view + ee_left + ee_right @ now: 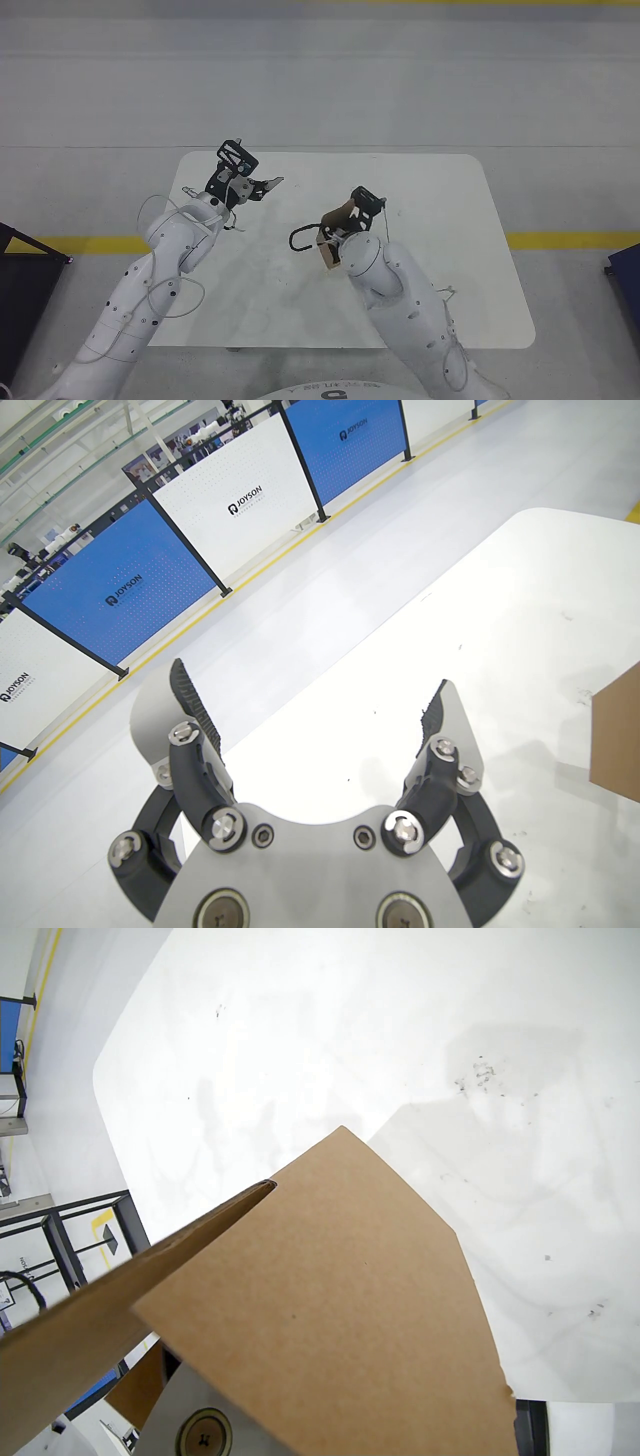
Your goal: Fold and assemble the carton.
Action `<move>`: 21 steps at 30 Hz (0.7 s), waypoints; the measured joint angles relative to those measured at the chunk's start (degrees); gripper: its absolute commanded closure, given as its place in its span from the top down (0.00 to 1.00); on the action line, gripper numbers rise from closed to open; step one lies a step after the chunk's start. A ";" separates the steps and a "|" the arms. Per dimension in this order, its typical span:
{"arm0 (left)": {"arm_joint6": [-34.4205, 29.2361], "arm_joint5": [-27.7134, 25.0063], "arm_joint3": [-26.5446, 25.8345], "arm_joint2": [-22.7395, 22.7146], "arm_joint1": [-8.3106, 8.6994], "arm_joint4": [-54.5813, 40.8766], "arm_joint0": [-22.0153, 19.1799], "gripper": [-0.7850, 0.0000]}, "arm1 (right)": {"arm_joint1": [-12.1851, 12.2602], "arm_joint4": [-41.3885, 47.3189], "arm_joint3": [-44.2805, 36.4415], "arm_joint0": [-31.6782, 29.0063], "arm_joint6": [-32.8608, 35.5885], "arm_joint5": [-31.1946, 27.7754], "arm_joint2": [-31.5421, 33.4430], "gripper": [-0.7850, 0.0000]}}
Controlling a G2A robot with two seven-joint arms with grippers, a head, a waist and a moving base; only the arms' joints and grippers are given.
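The carton point(330, 254) is a flat brown cardboard piece held off the white table point(450, 250) near its middle. My right gripper point(336, 230) is shut on it. In the right wrist view the carton point(340, 1278) covers the fingers, with one flap seen edge-on and a broad panel over the table; its shadow lies on the tabletop. My left gripper point(310, 695) is open with nothing between its ribbed pads point(192, 700), above the table's far left part. From the top it is the left gripper point(264, 186), a short way from the carton. A carton corner point(617, 740) shows beside it.
The table point(525, 600) has rounded corners and faint scuff marks. Blue and white partition panels point(125, 585) stand on the floor beyond a yellow line. A dark frame point(20, 245) stands at the left and a black cable point(300, 240) loops by the right wrist.
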 measured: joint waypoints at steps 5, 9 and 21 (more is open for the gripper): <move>0.04 -0.09 -0.06 0.04 0.00 0.05 0.04 1.00 | 0.59 1.27 -3.16 0.29 2.43 -2.50 0.46 0.00; -0.48 -2.49 -0.58 0.68 -0.01 1.24 0.46 1.00 | 0.46 -0.43 1.49 3.22 3.18 -3.20 0.82 0.00; -4.88 -13.61 -0.26 5.54 -0.57 3.91 -2.94 1.00 | 0.90 6.64 9.30 8.22 5.56 -5.54 2.42 0.00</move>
